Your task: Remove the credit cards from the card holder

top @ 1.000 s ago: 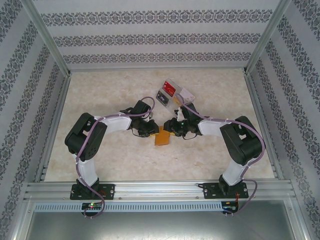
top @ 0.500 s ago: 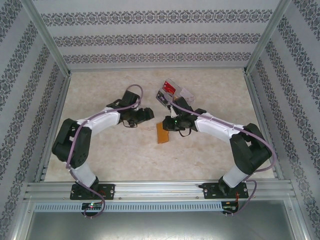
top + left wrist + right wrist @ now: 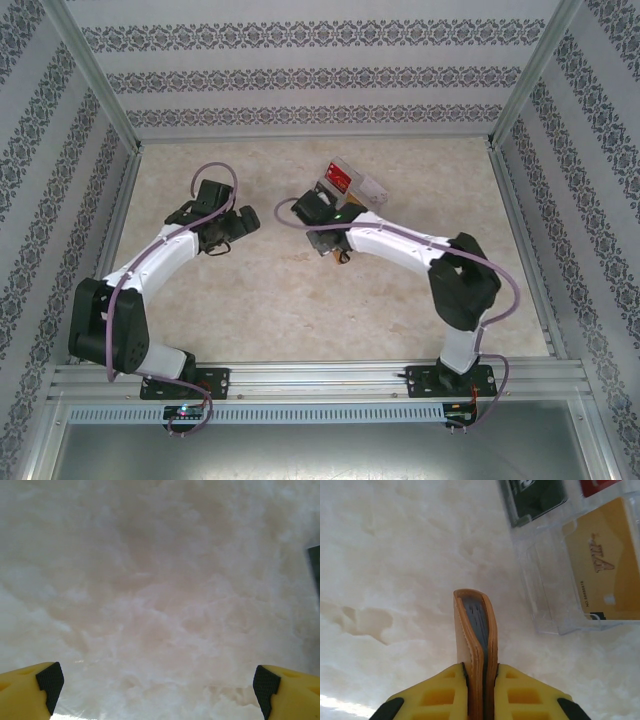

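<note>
My right gripper [image 3: 479, 674] is shut on the orange-tan card holder [image 3: 474, 625], which I see edge-on and folded, its grey inner pockets showing between the leather flaps. In the top view the card holder [image 3: 331, 247] hangs under the right gripper [image 3: 324, 236], close to the clear tray. Credit cards lie in that tray: a dark one [image 3: 535, 497], a red one [image 3: 597, 486] and a gold one [image 3: 607, 562]. The red card [image 3: 339, 178] also shows from above. My left gripper [image 3: 155, 680] is open over bare table, and stands [image 3: 243, 224] left of the card holder, apart from it.
The clear plastic compartment tray [image 3: 368, 186] stands at the back centre-right, just beyond the right gripper. Patterned walls and metal rails [image 3: 112, 240] enclose the marble table [image 3: 260, 300]. A dark edge [image 3: 315, 570] shows at the right of the left wrist view.
The left gripper let go of the card holder, opened wide and drew back to the far left. The right gripper closed on the card holder and carried it towards the tray.
</note>
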Available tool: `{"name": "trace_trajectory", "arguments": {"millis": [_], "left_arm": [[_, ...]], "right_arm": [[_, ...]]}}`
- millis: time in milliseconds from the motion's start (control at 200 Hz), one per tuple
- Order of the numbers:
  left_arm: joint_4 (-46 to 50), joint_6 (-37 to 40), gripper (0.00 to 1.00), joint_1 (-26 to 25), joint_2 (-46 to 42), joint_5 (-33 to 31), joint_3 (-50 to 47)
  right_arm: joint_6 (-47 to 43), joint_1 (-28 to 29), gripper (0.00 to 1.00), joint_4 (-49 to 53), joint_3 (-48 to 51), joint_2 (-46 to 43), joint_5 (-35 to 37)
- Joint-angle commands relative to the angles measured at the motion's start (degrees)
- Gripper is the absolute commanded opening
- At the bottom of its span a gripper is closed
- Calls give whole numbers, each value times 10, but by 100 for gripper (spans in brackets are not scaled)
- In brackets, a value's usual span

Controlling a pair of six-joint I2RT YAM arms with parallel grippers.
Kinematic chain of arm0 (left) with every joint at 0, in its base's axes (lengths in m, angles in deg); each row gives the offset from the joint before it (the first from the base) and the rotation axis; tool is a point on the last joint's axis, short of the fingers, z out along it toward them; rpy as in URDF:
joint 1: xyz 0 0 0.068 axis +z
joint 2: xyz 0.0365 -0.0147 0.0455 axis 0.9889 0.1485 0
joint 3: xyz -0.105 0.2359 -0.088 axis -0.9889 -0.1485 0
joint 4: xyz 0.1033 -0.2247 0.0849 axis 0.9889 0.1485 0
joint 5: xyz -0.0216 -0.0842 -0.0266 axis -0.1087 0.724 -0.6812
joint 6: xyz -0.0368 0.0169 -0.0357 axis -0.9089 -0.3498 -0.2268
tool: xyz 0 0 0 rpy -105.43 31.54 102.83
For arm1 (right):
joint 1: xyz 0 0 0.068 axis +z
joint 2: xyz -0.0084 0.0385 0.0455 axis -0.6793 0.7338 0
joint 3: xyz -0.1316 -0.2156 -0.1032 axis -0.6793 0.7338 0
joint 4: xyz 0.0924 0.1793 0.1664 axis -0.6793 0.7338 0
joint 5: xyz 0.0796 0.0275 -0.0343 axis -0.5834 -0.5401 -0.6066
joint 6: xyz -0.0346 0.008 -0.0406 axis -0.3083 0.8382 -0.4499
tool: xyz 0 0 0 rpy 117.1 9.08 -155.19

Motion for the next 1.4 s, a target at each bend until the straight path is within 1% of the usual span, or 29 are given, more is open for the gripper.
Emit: {"name": "trace_trajectory", "arguments": {"millis": [0, 50, 100, 165, 230, 335, 475, 525, 644, 739, 904, 974, 1039, 1214, 1399], "left_arm": [[10, -22, 99, 9, -14, -17, -23], [10, -25, 99, 9, -14, -16, -25], [10, -28, 99, 10, -14, -14, -24], [11, -30, 99, 10, -14, -9, -23], [1, -29, 99, 9, -16, 7, -24], [-39, -30, 99, 9, -15, 58, -33], [-72, -9, 100, 7, 8, 139, -22], [-73, 1, 99, 1, 20, 157, -12], [-65, 23, 96, -23, 53, 186, 24], [-72, 28, 93, -52, 84, 202, 53], [-118, 10, 85, -122, 162, 247, 105], [-125, 2, 78, -148, 202, 260, 135], [-131, -4, 68, -170, 236, 273, 161], [-120, -4, 51, -215, 308, 283, 226], [-102, -5, 42, -224, 353, 278, 245]], "right_arm": [[-31, 22, 19, 42, -27, 31, 75], [-35, 31, 26, 42, -32, 37, 41], [-28, 33, 35, 38, -31, 35, -21], [-23, 33, 40, 22, -20, 25, -106], [-14, 33, 44, -5, 1, 8, -165], [20, 19, 48, -31, 28, -16, -208], [81, -11, 48, -44, 74, -53, -240], [105, -18, 49, -50, 100, -73, -248], [161, -35, 46, -57, 165, -122, -262], [204, -50, 41, -68, 219, -151, -265], [260, -78, 32, -120, 296, -185, -289], [272, -85, 26, -135, 311, -189, -296], [279, -93, 22, -145, 320, -187, -303], [284, -109, 18, -166, 327, -171, -304], [270, -118, 17, -174, 307, -139, -300]]}}
